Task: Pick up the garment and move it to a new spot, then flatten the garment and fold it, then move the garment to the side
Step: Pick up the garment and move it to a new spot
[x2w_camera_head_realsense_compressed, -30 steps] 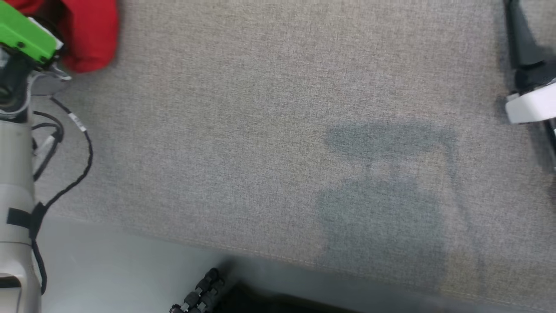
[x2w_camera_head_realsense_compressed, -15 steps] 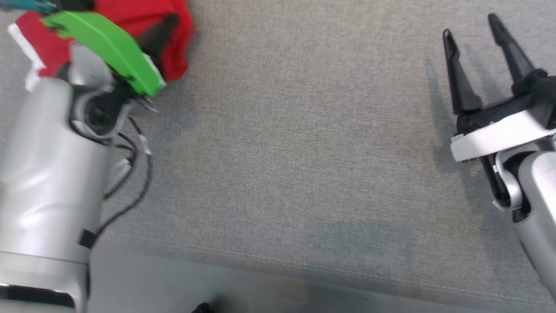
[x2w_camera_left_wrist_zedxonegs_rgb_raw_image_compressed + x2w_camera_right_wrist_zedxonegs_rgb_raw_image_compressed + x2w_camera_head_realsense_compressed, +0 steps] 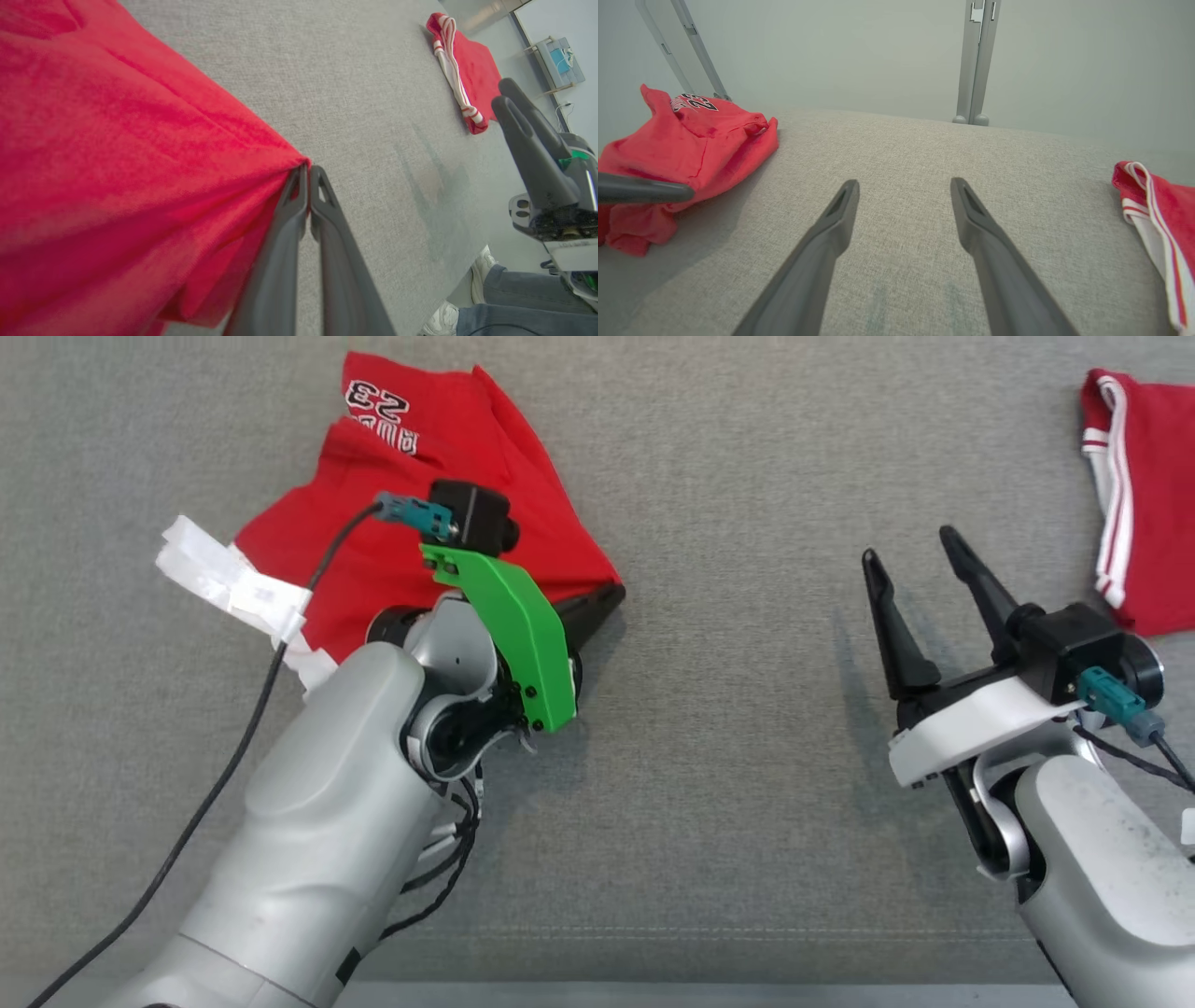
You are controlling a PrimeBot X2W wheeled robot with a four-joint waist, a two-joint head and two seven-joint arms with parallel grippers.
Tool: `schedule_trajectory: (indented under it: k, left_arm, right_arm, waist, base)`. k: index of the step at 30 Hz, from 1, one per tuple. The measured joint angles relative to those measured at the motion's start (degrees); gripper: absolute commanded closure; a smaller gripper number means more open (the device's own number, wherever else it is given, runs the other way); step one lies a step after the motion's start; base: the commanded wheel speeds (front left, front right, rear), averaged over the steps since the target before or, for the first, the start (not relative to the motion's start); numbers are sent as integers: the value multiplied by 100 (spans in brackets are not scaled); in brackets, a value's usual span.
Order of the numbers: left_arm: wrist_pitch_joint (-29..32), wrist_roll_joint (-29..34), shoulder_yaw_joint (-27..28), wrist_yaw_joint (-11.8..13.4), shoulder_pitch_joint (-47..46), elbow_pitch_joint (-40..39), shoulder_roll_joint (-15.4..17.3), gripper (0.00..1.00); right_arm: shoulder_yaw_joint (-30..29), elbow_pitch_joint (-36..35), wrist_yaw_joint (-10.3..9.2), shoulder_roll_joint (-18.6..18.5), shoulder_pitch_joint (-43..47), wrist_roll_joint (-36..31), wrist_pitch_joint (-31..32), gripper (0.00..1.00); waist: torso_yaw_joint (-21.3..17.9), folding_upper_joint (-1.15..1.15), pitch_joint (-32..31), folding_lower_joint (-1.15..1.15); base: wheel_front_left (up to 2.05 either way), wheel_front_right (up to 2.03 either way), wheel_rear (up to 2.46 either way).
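Head view: at upper left the left gripper [image 3: 607, 597] pinches a corner of the red garment [image 3: 439, 532], seemingly to drag it; left wrist view, its fingers [image 3: 285, 224] clamp cloth at centre; right wrist view, the right gripper [image 3: 903, 184] is spread wide, empty.

Even, soft overhead light; faint shadows; wide-angle wrist distortion.

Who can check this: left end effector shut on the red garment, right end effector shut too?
One error: the right end effector is open, fingers spread, as the right wrist view shows. The left end effector is indeed shut on the red garment.
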Motion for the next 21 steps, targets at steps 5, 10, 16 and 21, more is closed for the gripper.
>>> schedule_trajectory:
  k: [5,10,16,21]
  left_arm:
    - [130,-1,-453,0,134,-41,7,100]
    - [131,-1,-667,0,141,-37,34,100]
    - [89,-108,-820,14,142,-51,67,100]
    - [-287,-477,-673,399,-17,-93,78,100]
  right_arm:
    - [116,80,7,137,165,65,-2,0]
    - [157,118,7,211,248,67,-27,0]
    - [218,181,7,299,341,71,-67,0]
    - [308,186,57,423,336,71,-86,0]
  waist:
    - [-405,0,-310,0]
    - [-848,0,-545,0]
    - [-1395,0,-731,0]
    - [-1933,0,-827,0]
  base:
    - [0,0,0]
    - [0,0,0]
    - [0,0,0]
    - [0,0,0]
